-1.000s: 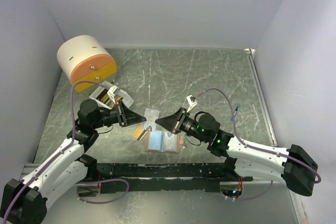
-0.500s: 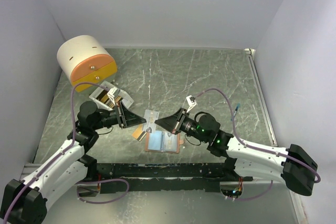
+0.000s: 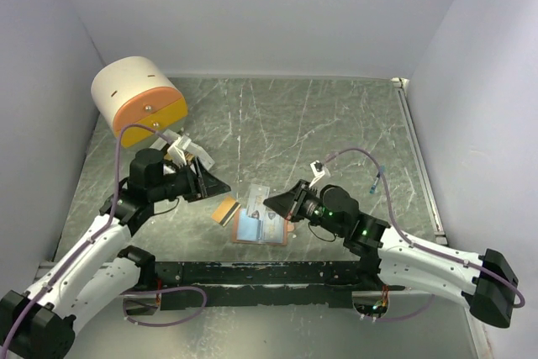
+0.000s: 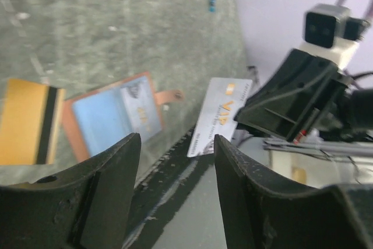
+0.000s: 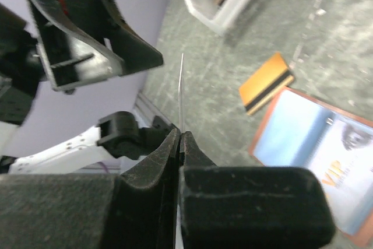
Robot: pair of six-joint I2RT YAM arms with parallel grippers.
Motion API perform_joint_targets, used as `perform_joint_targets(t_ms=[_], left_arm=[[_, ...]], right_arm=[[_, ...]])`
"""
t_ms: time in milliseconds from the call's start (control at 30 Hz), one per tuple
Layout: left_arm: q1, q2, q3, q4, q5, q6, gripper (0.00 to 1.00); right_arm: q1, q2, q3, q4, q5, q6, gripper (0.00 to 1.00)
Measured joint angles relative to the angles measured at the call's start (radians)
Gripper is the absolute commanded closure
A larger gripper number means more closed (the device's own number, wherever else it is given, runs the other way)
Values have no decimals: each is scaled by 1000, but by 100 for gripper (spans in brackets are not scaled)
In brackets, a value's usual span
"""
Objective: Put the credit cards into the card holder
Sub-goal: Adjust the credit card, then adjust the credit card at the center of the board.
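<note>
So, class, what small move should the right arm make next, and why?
Probably lower the right gripper toward the card holder, tilting the white card it pinches to line up with a pocket. The holder lies open on the table, blue inside facing up, close by.

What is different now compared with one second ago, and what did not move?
The right gripper, shut on the pale card, drew back toward its own side, carrying the card along the wallet's far edge. The left gripper, open, shifted slightly away from the centre, and its arm now hides more of the white box. The orange card, wallet and drawer unit stayed put.
</note>
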Motion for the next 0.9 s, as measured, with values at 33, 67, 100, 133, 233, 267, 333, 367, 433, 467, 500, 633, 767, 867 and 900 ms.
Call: perform_joint_targets(t_ms=[33, 67, 100, 133, 233, 267, 333, 367, 433, 467, 500, 633, 767, 867, 900], left_arm=[[0, 6, 13, -32, -29, 24, 37], [0, 16, 25, -68, -63, 49, 38], [0, 29, 31, -98, -93, 70, 38], [0, 43, 33, -125, -121, 89, 38], [-1, 89, 30, -172, -158, 123, 44], [-3, 105, 28, -178, -164, 130, 47], [-9, 130, 21, -180, -174, 141, 50], [-16, 142, 16, -180, -177, 145, 52], [-37, 160, 7, -181, -183, 149, 54], [-49, 166, 4, -180, -187, 150, 58], [-66, 173, 1, -180, -194, 151, 63], [-121, 201, -18, -159, -210, 143, 78], [-176, 245, -62, -114, -225, 118, 86], [-217, 283, -76, -93, -244, 103, 81], [-230, 296, -76, -87, -254, 100, 75]], right_arm=[[0, -5, 0, -29, 6, 0, 100], [0, -6, 0, -65, 13, 0, 100], [0, -5, 0, -97, 18, 0, 100], [-1, 2, 0, -126, 19, 0, 100], [-1, 44, 0, -185, 16, 1, 100], [-1, 57, 0, -197, 14, 1, 100], [-4, 88, 0, -217, 10, 1, 100], [-6, 97, 0, -222, 6, 1, 100], [-15, 111, 0, -224, -4, 1, 100], [-25, 120, 0, -223, -11, 0, 100], [-37, 130, -2, -220, -19, 0, 100], [-75, 153, -34, -190, -50, 1, 100], [-102, 158, -73, -165, -76, 3, 100], [-116, 159, -90, -136, -90, 5, 100], [-120, 160, -95, -125, -95, 5, 100]])
